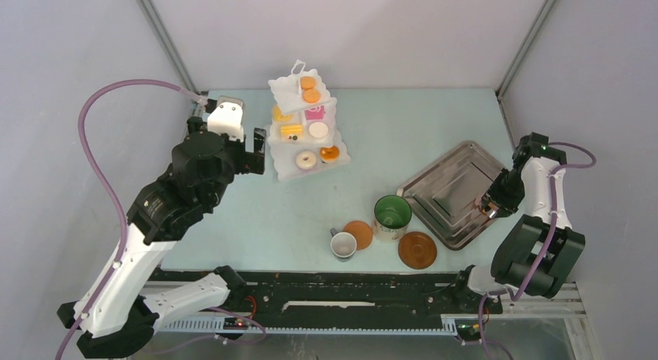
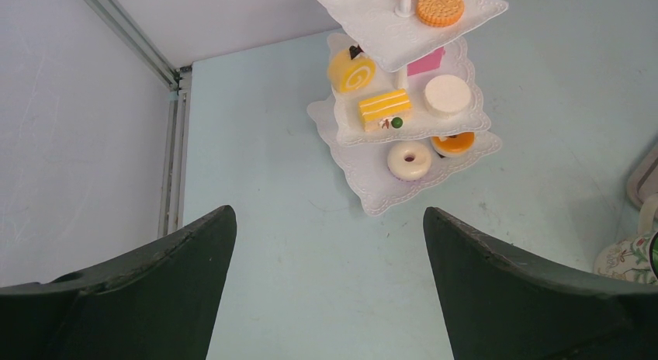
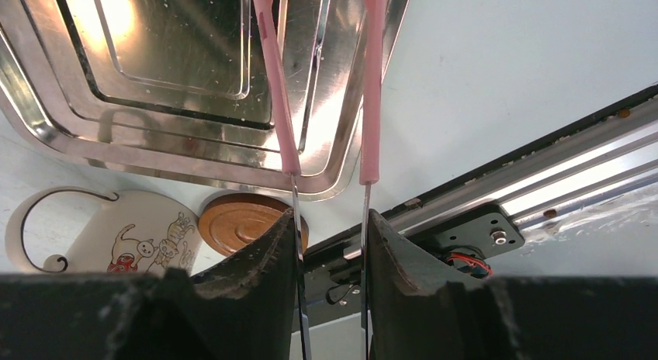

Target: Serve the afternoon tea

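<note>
Right claw [image 3: 331, 220] pinching pink tongs [image 3: 275, 88]; left claw [image 2: 327, 214] agape.

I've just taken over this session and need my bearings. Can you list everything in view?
Stand: one, white, three tiers, far centre of the table.
Pastries: eight visible, orange, yellow, pink and white, spread over the stand's tiers.
Mug: one, green inside, just left of the tray.
Cup: one, white, near edge, left of the mug.
Orange disc: one, between cup and mug.
Saucer: one, brown, near edge, right of the mug.
Tray: one, grey metal, right side.
Tongs: one pair, pink, over the tray's near edge.
Left pincer: black, open, left of the stand.
Right pincer: black, shut on the tongs.
</note>
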Controlling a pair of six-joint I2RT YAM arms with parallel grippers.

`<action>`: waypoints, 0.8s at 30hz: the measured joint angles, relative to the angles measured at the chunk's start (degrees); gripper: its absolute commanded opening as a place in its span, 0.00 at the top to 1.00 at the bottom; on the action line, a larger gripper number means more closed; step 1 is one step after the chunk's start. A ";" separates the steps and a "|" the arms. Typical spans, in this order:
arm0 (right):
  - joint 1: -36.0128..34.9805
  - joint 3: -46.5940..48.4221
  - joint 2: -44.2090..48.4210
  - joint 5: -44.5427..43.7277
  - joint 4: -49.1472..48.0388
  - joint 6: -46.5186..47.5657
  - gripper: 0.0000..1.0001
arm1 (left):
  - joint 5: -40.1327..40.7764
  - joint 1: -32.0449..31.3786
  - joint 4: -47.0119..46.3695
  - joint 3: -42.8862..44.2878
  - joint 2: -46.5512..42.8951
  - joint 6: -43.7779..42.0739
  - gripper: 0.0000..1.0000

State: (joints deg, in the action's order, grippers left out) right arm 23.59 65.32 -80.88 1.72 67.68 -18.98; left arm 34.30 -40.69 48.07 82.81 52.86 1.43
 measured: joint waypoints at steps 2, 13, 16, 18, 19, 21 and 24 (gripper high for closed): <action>0.00 -0.31 0.00 -0.09 -0.04 0.13 0.65 | 0.00 0.00 0.00 0.00 0.00 -0.04 0.02; -0.07 -0.72 -0.02 -0.70 -0.83 1.01 0.88 | 0.04 0.00 0.00 0.02 -0.15 -0.42 0.02; -0.37 -0.79 -0.02 -0.68 -0.96 1.18 0.95 | 0.07 0.00 0.02 0.02 -0.15 -0.42 0.02; -0.68 -0.79 0.04 -0.68 -0.98 1.22 0.98 | 0.04 0.00 0.02 0.02 -0.15 -0.42 0.02; -0.94 -0.79 0.11 -0.68 -0.98 1.22 0.99 | 0.04 0.00 0.02 0.04 -0.15 -0.42 0.02; -1.57 -0.87 0.74 -0.50 -1.16 1.22 1.00 | 0.04 0.00 0.04 0.17 -0.15 -0.42 0.02; -2.86 -0.94 3.17 1.01 -2.01 1.20 1.00 | 0.04 0.00 0.13 0.66 -0.13 -0.39 0.02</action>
State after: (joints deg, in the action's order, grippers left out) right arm 20.73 64.38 -77.71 2.72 65.67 -17.78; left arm 34.35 -40.69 48.21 83.46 52.73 1.04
